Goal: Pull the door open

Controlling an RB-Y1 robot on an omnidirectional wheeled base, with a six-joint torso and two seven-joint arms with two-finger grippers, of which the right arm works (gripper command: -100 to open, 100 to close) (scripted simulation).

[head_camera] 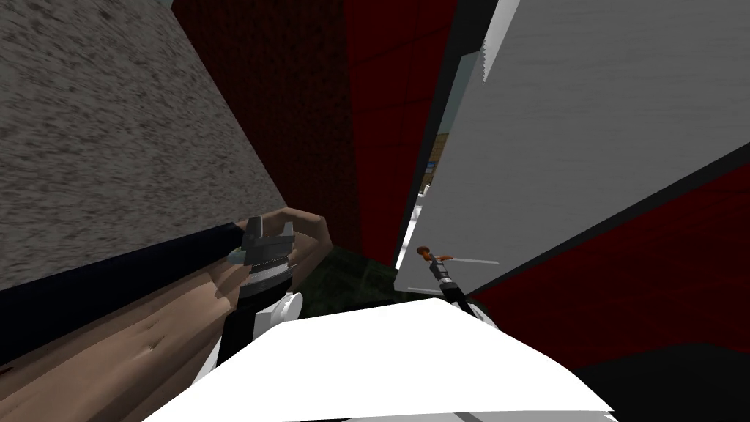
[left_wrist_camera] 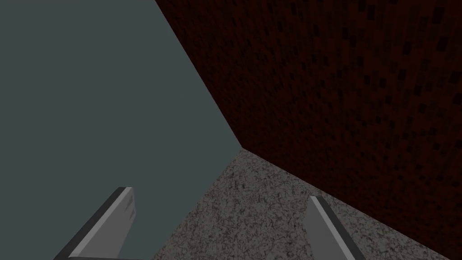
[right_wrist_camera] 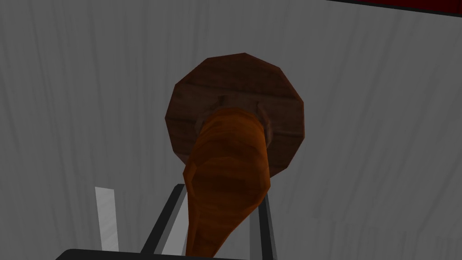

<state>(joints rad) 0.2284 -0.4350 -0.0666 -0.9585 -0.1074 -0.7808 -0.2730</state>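
A pale grey door (head_camera: 586, 132) stands ajar on my right, and a narrow gap (head_camera: 432, 168) along its edge shows a lit room beyond. Its brown lever handle (head_camera: 422, 251) sits on a round brown plate (right_wrist_camera: 234, 90) on the door face (right_wrist_camera: 383, 135). My right gripper (head_camera: 433, 261) is at the handle. In the right wrist view, the gripper (right_wrist_camera: 221, 192) is still open around the lever (right_wrist_camera: 225, 180), with a finger on each side. My left gripper (head_camera: 269, 228) is raised beside the wall on my left. It is open (left_wrist_camera: 222, 194) and holds nothing.
A speckled grey wall (head_camera: 110, 132) runs close along my left, with a dark band (head_camera: 110, 286) and a tan-brown surface (head_camera: 110, 352) below it. A dark red wall (head_camera: 329, 110) is ahead, and more dark red wall (head_camera: 659, 264) lies behind the door. There is dark floor (head_camera: 351, 278) between them.
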